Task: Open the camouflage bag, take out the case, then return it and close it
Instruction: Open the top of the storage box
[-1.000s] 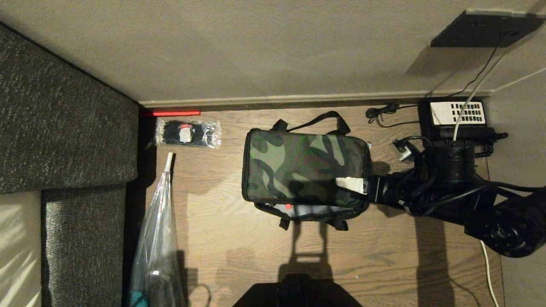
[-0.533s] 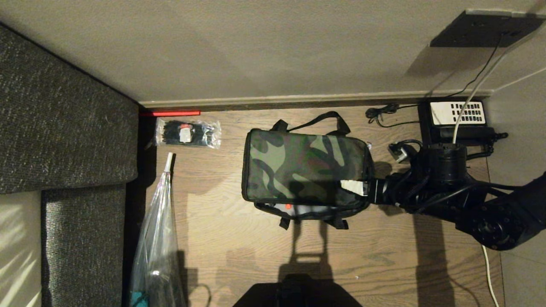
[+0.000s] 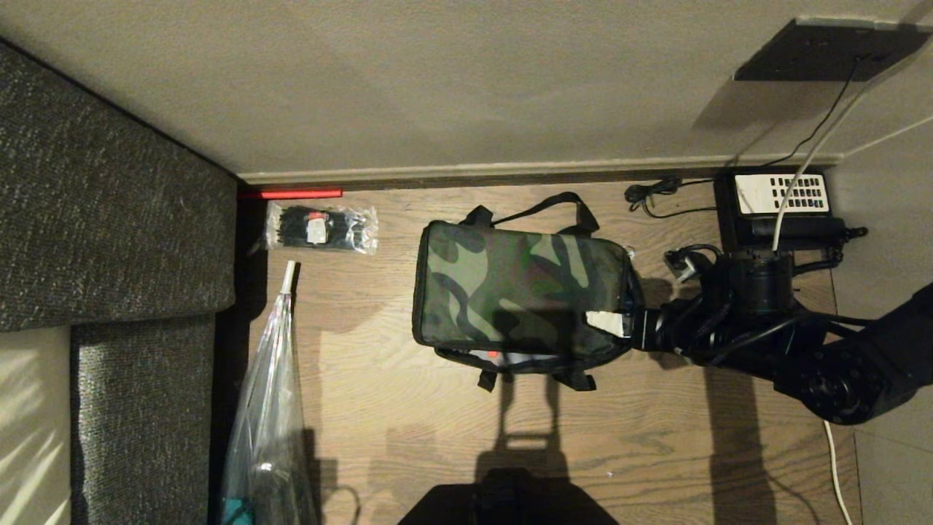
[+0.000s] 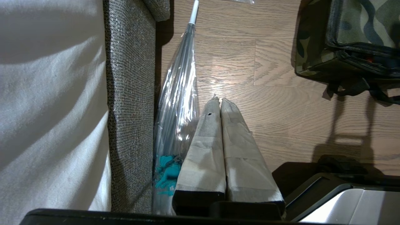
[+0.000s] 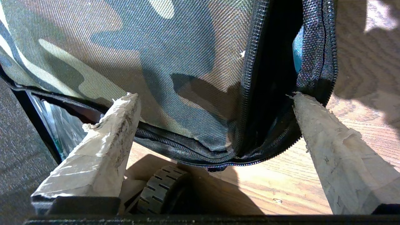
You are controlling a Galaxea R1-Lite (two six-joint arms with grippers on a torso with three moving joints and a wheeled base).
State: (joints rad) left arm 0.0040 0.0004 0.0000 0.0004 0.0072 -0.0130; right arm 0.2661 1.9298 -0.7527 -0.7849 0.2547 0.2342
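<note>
Camouflage bag (image 3: 521,295) sits on the wood floor (image 3: 641,437) near the wall, lid lying flat but unzipped along the near and right edges; a slit of pale interior and a red spot show under the near edge. The case is not clearly visible, probably inside.

Right hand (image 3: 616,321) at the bag's right near corner, fingers spread wide, gripping nothing. In the right wrist view the lid corner (image 5: 215,143) lies between the two taped fingers (image 5: 109,137), zipper teeth running past both.

Left hand (image 4: 220,104) parked low near the sofa (image 4: 131,93) and a clear plastic umbrella (image 4: 178,103), fingers pressed together, empty.

Step in hand, as I judge it: taking the lid corner. To do it well, close on the lid layer only, just inside the zipper line, not the side wall beneath. Then lift toward the far hinge edge, slowly, so the light bag does not drag along the floor.
</note>
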